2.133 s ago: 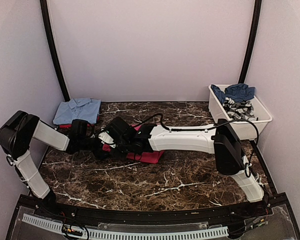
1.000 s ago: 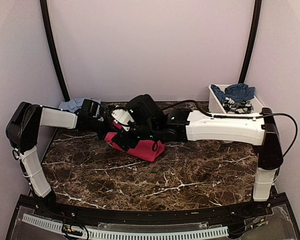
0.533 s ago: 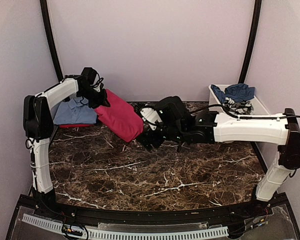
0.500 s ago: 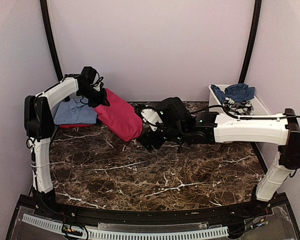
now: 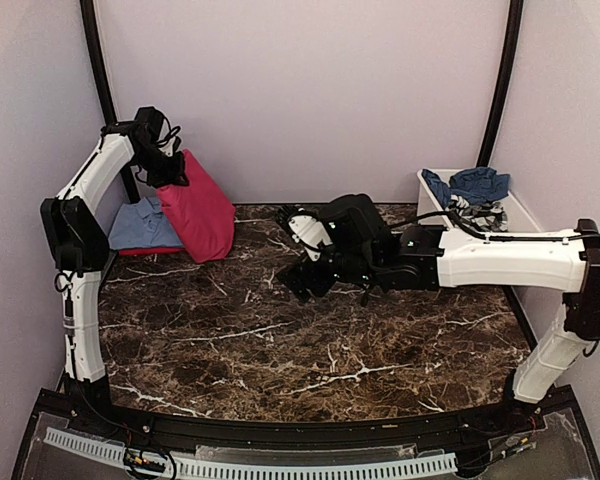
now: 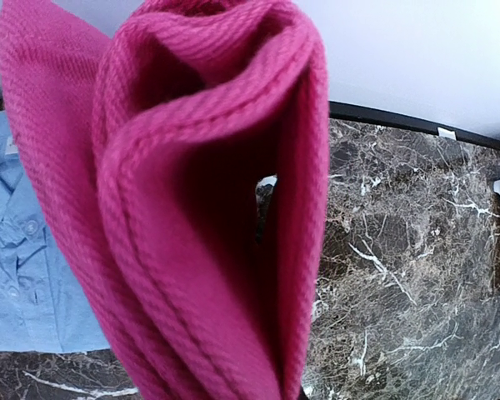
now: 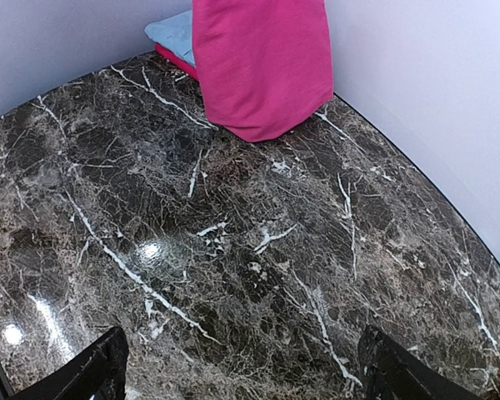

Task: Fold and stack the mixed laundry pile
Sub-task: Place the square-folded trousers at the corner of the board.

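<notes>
Left tool (image 5: 168, 172) pinches the folded pink garment (image 5: 202, 212) by its top edge — likely soft, limp, light; right tool (image 5: 298, 284) spread, empty.

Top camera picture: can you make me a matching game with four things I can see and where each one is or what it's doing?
Things:
1. pink cloth
2. light blue shirt
3. white tub
4. right hand

Places or states:
A. folded flat, far left corner
B. hanging from the raised left hand
C. open, over the marble table
D. far right corner, with clothes inside

Right pairs: 1-B, 2-A, 3-D, 4-C
</notes>
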Action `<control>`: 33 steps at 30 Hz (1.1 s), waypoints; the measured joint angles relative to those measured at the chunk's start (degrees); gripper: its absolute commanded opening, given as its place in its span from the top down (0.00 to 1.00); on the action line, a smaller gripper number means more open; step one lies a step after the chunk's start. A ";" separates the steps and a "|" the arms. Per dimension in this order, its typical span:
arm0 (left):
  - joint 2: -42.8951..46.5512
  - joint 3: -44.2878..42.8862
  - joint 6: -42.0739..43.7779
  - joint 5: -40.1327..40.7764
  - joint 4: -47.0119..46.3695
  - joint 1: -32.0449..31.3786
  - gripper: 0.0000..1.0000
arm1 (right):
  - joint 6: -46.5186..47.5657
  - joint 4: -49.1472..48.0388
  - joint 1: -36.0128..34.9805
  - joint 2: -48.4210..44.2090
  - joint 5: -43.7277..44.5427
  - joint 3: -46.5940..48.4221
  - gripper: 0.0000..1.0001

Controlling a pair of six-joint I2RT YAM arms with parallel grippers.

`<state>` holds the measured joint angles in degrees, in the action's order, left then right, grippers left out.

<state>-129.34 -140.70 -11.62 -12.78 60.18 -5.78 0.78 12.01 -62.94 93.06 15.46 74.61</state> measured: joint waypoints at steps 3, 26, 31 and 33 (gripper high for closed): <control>0.00 -1.90 0.87 -0.35 1.27 0.79 1.00 | -0.02 -0.02 0.00 0.00 0.00 0.00 0.07; -0.79 0.72 1.49 -5.60 -2.82 13.25 1.00 | 0.00 0.02 0.35 4.17 -1.38 2.67 0.07; -3.32 0.72 5.55 0.24 -5.09 13.42 0.97 | 0.00 0.04 0.48 4.28 -1.86 3.28 0.07; -4.28 0.72 7.63 2.89 -6.08 13.46 0.96 | 0.02 0.02 0.59 4.31 -1.99 3.50 0.07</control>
<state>-133.62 -139.98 -3.99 -9.89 54.11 7.68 0.80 12.03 -62.35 97.36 13.47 78.11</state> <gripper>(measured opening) 0.092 0.926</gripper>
